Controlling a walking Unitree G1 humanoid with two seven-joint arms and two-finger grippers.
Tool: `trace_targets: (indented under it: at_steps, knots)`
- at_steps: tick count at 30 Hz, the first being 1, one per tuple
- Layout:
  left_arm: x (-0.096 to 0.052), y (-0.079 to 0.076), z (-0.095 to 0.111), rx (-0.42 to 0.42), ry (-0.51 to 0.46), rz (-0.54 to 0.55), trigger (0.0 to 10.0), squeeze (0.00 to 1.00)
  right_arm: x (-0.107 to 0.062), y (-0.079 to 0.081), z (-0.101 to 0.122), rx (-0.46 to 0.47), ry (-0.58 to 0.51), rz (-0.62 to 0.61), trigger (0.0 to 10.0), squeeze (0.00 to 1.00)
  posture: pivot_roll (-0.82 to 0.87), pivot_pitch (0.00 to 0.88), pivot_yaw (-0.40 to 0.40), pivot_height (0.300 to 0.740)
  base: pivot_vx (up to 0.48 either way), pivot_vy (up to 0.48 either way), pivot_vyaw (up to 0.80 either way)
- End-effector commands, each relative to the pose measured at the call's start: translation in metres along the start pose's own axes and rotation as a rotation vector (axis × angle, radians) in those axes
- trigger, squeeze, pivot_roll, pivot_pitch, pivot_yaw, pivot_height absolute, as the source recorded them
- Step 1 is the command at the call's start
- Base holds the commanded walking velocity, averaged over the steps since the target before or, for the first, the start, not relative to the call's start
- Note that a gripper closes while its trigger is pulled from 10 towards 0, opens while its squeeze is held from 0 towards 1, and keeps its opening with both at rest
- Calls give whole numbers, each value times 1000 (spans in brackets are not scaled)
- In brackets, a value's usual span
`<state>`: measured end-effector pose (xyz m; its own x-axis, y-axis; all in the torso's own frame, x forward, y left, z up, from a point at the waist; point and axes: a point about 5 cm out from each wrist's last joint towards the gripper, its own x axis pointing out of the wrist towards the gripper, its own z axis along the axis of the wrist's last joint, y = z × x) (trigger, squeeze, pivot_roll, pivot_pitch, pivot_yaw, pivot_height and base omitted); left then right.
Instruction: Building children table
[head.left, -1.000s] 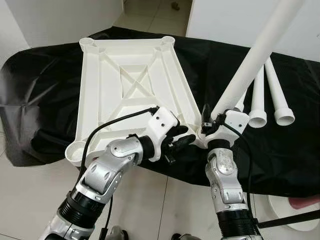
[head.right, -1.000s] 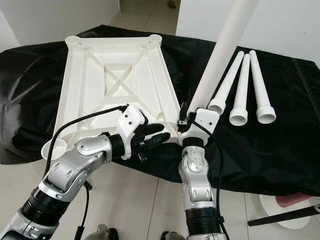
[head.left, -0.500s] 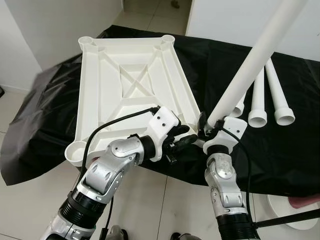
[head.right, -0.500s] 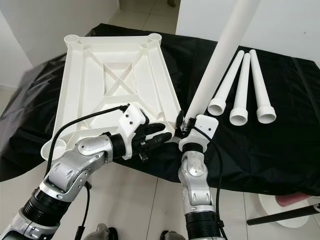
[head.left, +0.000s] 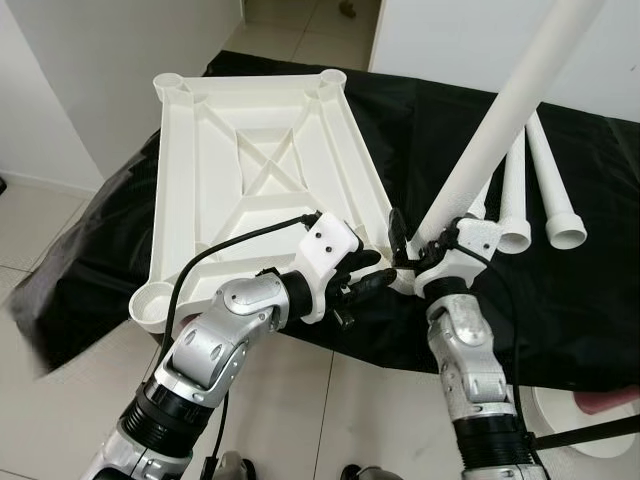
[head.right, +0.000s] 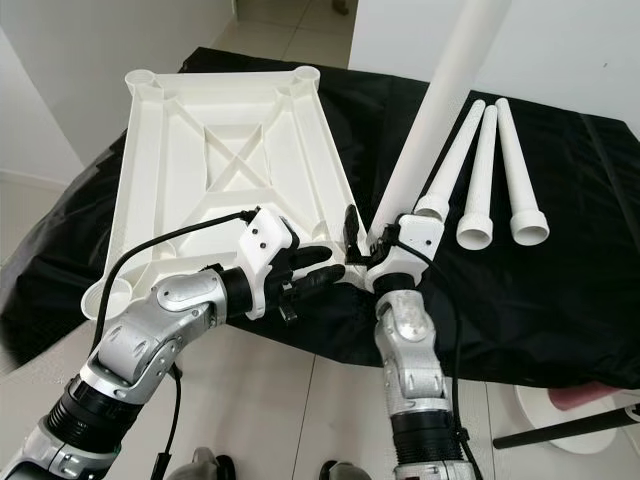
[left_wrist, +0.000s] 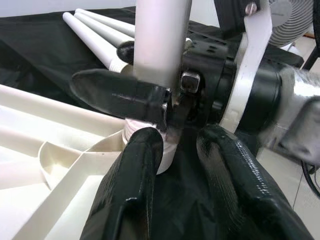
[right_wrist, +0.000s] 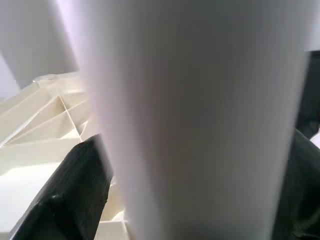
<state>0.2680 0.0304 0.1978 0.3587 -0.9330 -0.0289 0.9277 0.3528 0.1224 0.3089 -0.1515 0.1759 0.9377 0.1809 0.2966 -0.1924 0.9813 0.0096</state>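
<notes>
Head views: white ribbed plastic tabletop (head.left: 255, 170) lay upside down on a black cloth-covered surface (head.left: 560, 300), round corner sockets facing up. Right gripper (head.left: 418, 252) was open around the lower end of a long white plastic tube leg (head.left: 500, 130), which rose tilted up and away from the pincer. The leg's lower end stood at the tabletop's near right corner socket, immediately below the open fingers. Left gripper (head.left: 368, 278) sat just beside the right gripper, on the tabletop side, its black fingers slightly parted and pointing at the same corner, holding nothing. Three spare white tube legs (head.right: 494, 170) lay side by side on the cloth beyond the right gripper, flared ends toward the robot. Pale tiled floor (head.left: 60, 400) showed beneath both arms.

Left wrist view: two black fingers (left_wrist: 135, 180) of the left gripper stood narrowly apart, one touching the white collar at the leg's foot. Right gripper (left_wrist: 150, 80) crossed directly ahead, one black finger in front of the leg (left_wrist: 160, 35) just above the corner socket (left_wrist: 90, 155). Spare legs (left_wrist: 97, 35) lay further off.

Right wrist view: leg (right_wrist: 200, 120) stood close between two black fingers (right_wrist: 75, 195); tabletop ribs (right_wrist: 45, 120) lay beyond them.
</notes>
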Motion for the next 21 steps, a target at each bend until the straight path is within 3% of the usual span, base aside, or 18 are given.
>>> trace_targets:
  at_steps: [1,5,7,10,11,14,15,16,17,21]
  knots:
    - [0,-1,-1,-10,3,-1,10000,0,0,-2,-4,16,31,35,10000,0,50,134,-29,740,0,0,0]
    - [1,-3,-1,-11,3,-7,10000,0,0,-14,-5,-54,70,150,10000,0,50,128,-31,740,0,0,0]
    - [1,-3,-1,-11,3,-7,10000,0,0,-14,-5,-54,70,150,10000,0,50,128,-31,740,0,0,0]
    - [1,-3,-1,-11,3,-11,10000,0,0,-26,-9,-68,133,250,10000,0,52,124,-33,740,0,0,0]
    - [1,-3,-1,-10,3,-11,10000,0,-1,-28,-10,-66,144,260,7765,0,52,124,-33,740,0,0,0]
    - [1,-3,-1,-8,4,-11,10000,0,-1,-31,-11,-62,154,272,7765,0,52,124,-33,740,0,0,0]
    - [1,-3,0,-7,4,-11,10000,0,-1,-32,-11,-60,156,278,5020,0,54,122,-32,740,0,0,0]
    - [1,-3,0,-7,4,-11,10000,0,-1,-32,-11,-60,156,278,5020,0,54,122,-32,740,0,0,0]
    - [1,-3,-1,-8,4,-11,10000,0,-2,-33,-11,-54,160,288,0,0,55,118,-32,740,0,0,0]
    - [0,-3,-1,-6,6,-12,10000,0,-3,-34,-12,-45,162,321,0,0,56,113,-31,740,0,0,0]
